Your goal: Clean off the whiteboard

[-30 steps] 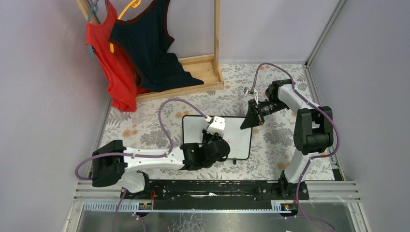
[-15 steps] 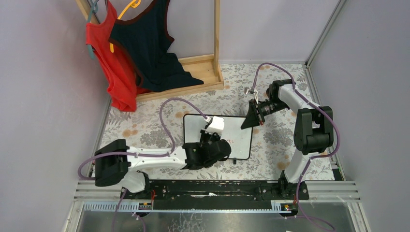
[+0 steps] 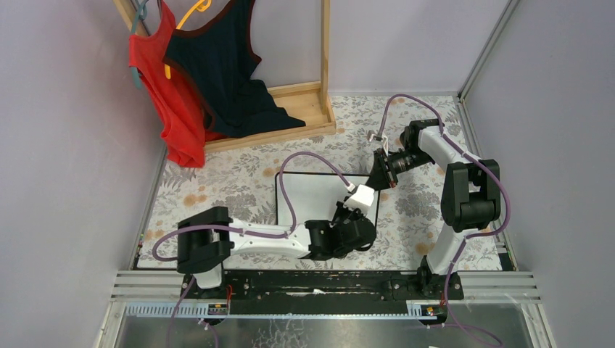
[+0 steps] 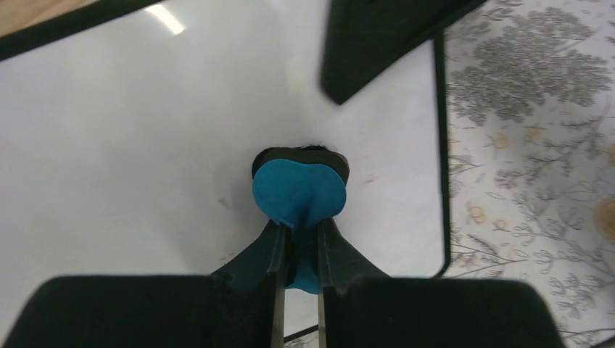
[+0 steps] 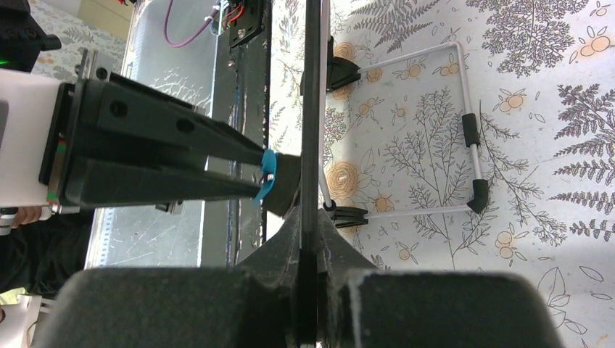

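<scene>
**Eraser on the whiteboard, board clamped at one corner**

Whiteboard (image 3: 312, 196): sits at the middle of the table (image 3: 217, 192), nearer the near edge than the far one, on the floral covering. Shows a white face inside a thin black frame with rounded corners. Appears edge-on in the right wrist view, as a thin dark line with a white wire stand (image 5: 464, 130) behind it on the table. Upright or tilted: cannot tell.

Left gripper (image 4: 299, 233): reaches over the near right part of the board from the left. Fingers narrow, clamped on the eraser (image 4: 299, 190), with only the tail of the blue body between them.

Eraser: blue body, black pad. Pad pressed flat against the white face near the board's right edge, about midway between its far and near edges. Seen side-on from the right wrist as a blue disc with the dark pad touching the board. Faint reddish speck just right of the pad; no other writing to be made out on the visible face.

Right gripper (image 5: 310, 217): closed on the board's frame at the far right corner, one finger on each side of the edge. Shows in the left wrist view as a dark wedge overlapping that corner, well apart from the eraser.

Rack (image 3: 304, 98): wooden, at the far left corner of the table. Carries a red top (image 3: 170, 109) and a dark top (image 3: 225, 80) on hangers, the dark one draped onto the rack's base.
</scene>
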`<state>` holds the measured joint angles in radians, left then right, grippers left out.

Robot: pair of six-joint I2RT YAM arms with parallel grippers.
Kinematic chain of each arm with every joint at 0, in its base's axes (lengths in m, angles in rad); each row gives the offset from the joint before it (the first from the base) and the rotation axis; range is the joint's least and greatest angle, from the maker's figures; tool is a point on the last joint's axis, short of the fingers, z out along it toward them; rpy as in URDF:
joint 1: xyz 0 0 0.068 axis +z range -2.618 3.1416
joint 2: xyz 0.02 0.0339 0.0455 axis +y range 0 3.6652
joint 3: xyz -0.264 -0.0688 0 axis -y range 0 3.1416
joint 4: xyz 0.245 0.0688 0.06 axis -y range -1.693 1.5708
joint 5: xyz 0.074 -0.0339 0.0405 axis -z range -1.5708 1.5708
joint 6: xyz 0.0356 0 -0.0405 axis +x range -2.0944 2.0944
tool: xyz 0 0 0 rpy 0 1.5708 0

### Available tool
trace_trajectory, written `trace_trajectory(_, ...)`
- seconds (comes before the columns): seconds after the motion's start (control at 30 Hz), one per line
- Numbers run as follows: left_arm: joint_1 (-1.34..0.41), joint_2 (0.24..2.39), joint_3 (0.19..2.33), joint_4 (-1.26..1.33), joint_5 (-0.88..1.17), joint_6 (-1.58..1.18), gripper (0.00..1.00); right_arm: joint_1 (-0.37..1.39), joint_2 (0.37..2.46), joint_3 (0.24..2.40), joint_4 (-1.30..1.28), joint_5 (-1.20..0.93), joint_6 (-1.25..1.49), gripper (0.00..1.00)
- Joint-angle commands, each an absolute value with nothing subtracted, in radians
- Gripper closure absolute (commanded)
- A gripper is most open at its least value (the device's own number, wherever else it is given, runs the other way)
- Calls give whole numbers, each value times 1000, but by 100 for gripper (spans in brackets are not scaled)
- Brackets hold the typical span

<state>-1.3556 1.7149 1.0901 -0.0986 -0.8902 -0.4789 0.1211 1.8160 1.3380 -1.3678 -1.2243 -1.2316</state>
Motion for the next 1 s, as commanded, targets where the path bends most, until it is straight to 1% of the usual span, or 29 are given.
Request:
trace_trajectory(0.0, -1352, 1765, 1124, 23, -799, -468, 100, 156, 1816, 1342, -1459, -1259, -1235, 100)
trace_trajectory(0.23, -1351, 1730, 1087, -50, -866, -493, 100, 156, 1819, 1343, -1460, -1259, -1234, 100)
trace_trajectory(0.37, -1340, 1650, 994, -115, -911, -543, 100, 156, 1819, 1345, -1459, -1259, -1233, 100)
trace_trajectory(0.53, -1331, 1542, 902, -274, -976, -635, 100, 156, 1818, 1344, -1460, -1261, -1234, 100)
trace_trajectory(0.73, -1330, 1448, 845, -374, -1015, -711, 100, 156, 1821, 1344, -1460, -1259, -1235, 100)
trace_trajectory(0.83, -1330, 1463, 856, -347, -1003, -697, 100, 156, 1821, 1344, -1459, -1261, -1233, 100)
trace_trajectory(0.97, -1329, 1580, 919, -284, -974, -651, 100, 156, 1817, 1343, -1460, -1259, -1233, 100)
